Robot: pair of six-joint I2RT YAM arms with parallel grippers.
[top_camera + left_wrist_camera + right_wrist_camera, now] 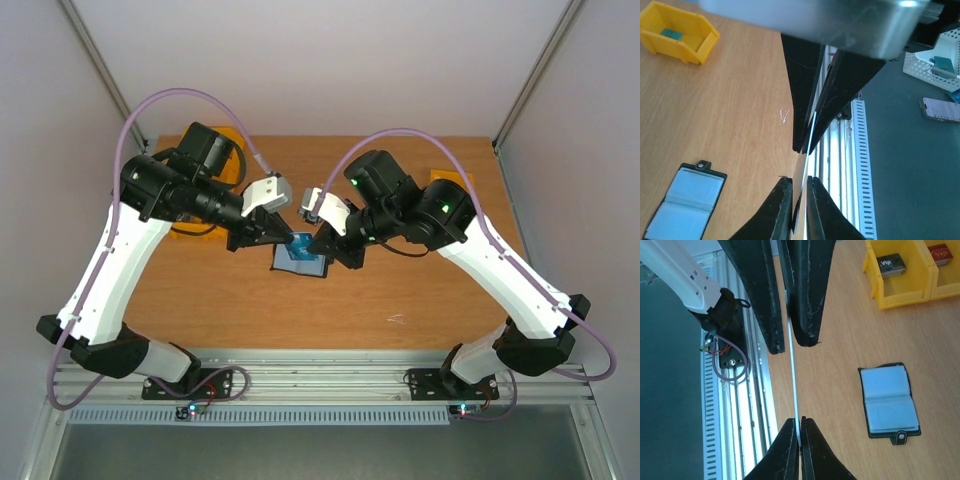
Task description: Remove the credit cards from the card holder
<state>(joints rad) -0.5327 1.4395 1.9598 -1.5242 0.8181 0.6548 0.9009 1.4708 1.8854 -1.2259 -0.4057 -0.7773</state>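
Above mid-bench, right gripper point(320, 243) is clamped on one end of a thin blue card point(794, 385) and left gripper is still closing on the other, probably a handover. Just below, the holder point(888, 402) lies open and flat. The bench point(420, 290) is wood, with yellow bins point(900, 297) near its far corners and grey walls around.

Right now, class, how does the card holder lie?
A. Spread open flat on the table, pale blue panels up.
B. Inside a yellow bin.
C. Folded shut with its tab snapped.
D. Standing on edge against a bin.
A: the card holder lies unfolded on the table, both pale blue panels facing up.
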